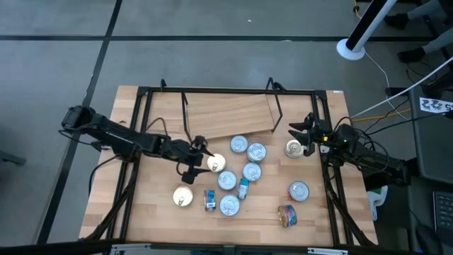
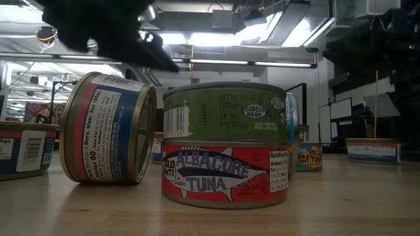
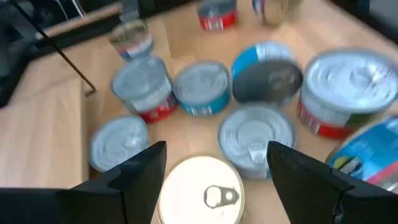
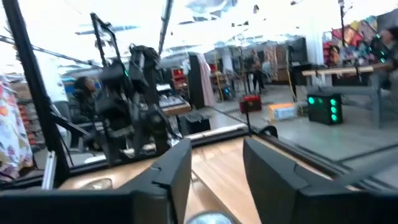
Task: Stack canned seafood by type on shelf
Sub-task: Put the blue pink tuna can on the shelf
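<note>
I see left end effector [image 1: 200, 164] open, fingers straddling gold-lid tin [image 3: 200, 190] at cluster's left edge. Right end effector [image 1: 309, 136] open beside lone tin [image 1: 294, 148]; its lid cut off in wrist view. Shelf [image 1: 230, 115] tilted at tabletop [image 1: 311, 223] rear, bare wood front-left. Stacked tins [image 2: 225, 144] read "ALBACORE TUNA"; upper label "CIRCLE HOOK".

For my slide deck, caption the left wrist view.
Left gripper, fingers open, poised around a gold-lidded tin beside clustered silver-lidded tins.
</note>
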Robot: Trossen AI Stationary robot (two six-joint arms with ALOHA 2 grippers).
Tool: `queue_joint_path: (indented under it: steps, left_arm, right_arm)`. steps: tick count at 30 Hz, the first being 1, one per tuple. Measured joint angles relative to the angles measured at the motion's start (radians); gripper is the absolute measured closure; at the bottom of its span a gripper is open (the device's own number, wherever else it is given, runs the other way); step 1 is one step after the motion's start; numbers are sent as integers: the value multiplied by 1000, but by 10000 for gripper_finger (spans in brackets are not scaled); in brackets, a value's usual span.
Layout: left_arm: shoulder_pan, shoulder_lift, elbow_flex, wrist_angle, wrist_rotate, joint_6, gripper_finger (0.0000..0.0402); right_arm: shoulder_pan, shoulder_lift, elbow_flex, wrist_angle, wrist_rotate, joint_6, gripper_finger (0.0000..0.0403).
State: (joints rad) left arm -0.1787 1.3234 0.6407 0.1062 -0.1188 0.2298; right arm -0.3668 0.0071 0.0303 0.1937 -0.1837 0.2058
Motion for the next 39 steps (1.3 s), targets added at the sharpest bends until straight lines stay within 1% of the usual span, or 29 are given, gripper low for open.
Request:
queue_joint_path:
  steps: [3, 9, 11, 17, 22, 28, 34, 39]
  left_arm:
    - [0, 53, 0, 0, 0, 37, 127]
    - [-5, 115, 0, -17, 0, 71, 130]
    - [-10, 129, 0, -44, 0, 77, 140]
    - [-11, 163, 0, -71, 0, 85, 189]
    - [-12, 195, 0, -73, -9, 110, 221]
    - [-11, 220, 0, -68, -59, 113, 246]
    - [-11, 227, 0, -64, -74, 113, 271]
    - [-11, 227, 0, -64, -77, 113, 298]
  right_arm:
    - [0, 0, 0, 18, -2, 0, 239]
    - [0, 0, 2, 33, -2, 0, 235]
    - [0, 0, 2, 34, -2, 0, 235]
    - [0, 0, 3, 61, -2, -1, 235]
    - [1, 41, 5, 154, -28, -7, 235]
    - [1, 170, 54, 177, -45, -47, 235]
    - [1, 375, 154, 180, -82, -147, 235]
    - [1, 569, 247, 177, -165, -234, 235]
